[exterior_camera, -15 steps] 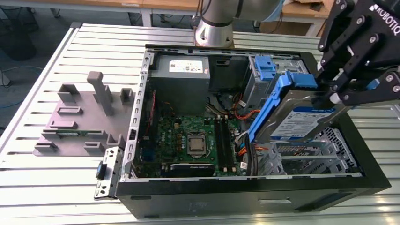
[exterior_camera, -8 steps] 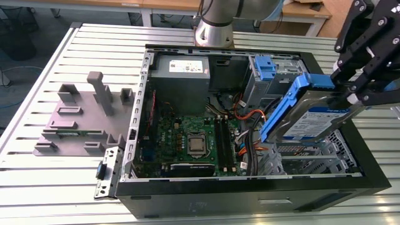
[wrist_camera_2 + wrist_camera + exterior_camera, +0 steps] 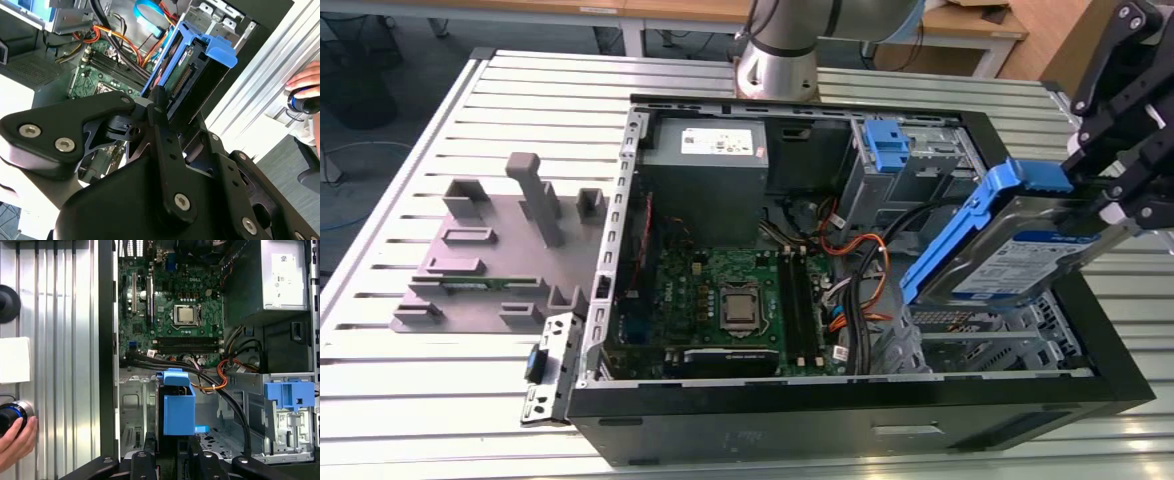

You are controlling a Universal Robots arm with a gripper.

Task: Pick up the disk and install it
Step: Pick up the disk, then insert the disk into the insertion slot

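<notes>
One disk (image 3: 1014, 250) hangs over the open computer case (image 3: 854, 430), at the exterior view's right. The end effector (image 3: 1110, 205) is clamped on the upper end of it. The disk is tilted, and the lower end of its blue caddy points down toward the metal drive bay (image 3: 987, 340) in the near corner of the case. I judge that it is held so because the caddy must enter this bay end first. It seems to touch nothing in the case yet, but I cannot tell this surely.

The case lies on its side on the table (image 3: 427, 400) with the side panel off, so the inside is open from above. It contains the green motherboard (image 3: 707, 290), the grey power supply (image 3: 707, 150) at the far wall, and a bundle of orange and black cables (image 3: 861, 250) between the board and the bays. A blue bracket (image 3: 887, 150) with no drive sits in the far bay.

Outside the case, a grey fixture (image 3: 480, 260) stands on the table at the exterior view's left. In the first wrist view a person's hand (image 3: 15, 442) rests on a round knob (image 3: 9, 417).
</notes>
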